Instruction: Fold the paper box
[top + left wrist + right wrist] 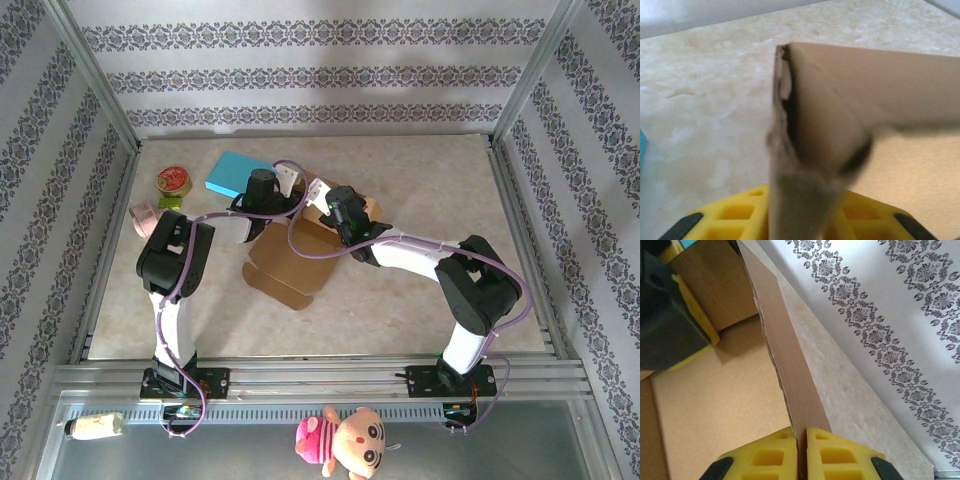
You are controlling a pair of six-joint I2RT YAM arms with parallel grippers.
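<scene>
Friend: From up high, where is the paper box?

Me: The paper box (285,268) sits in the middle of the desk (420,180). It is brown. One part lies flat, toward me, and the far part stands up. My left gripper (298,190) and my right gripper (325,200) meet at that standing part. A blue box (240,172), a little round tin (174,180) and something pink (145,218) lie to the left, apart from the paper box. A plush doll (345,440) lies down by my bases.

Friend: What does your left wrist see?

Me: A brown flap of the paper box (830,115) stands right up between the yellow pads of my left gripper (807,195). It is blurry and very close. I can't tell if the pads squeeze the flap or stand a bit apart. The pale desk (705,100) is behind it.

Friend: And your right wrist?

Me: My right gripper (801,432) has its two yellow pads pressed together on the thin edge of a box wall. It is clamped on the paper box (715,405). That wall stands up and runs away from me. On its left is the inside of the box. One of my left gripper's fingers (685,325), black and yellow, is in there by the far side. On the right are the desk (850,400) and a wall with flower stripes (880,315).
</scene>
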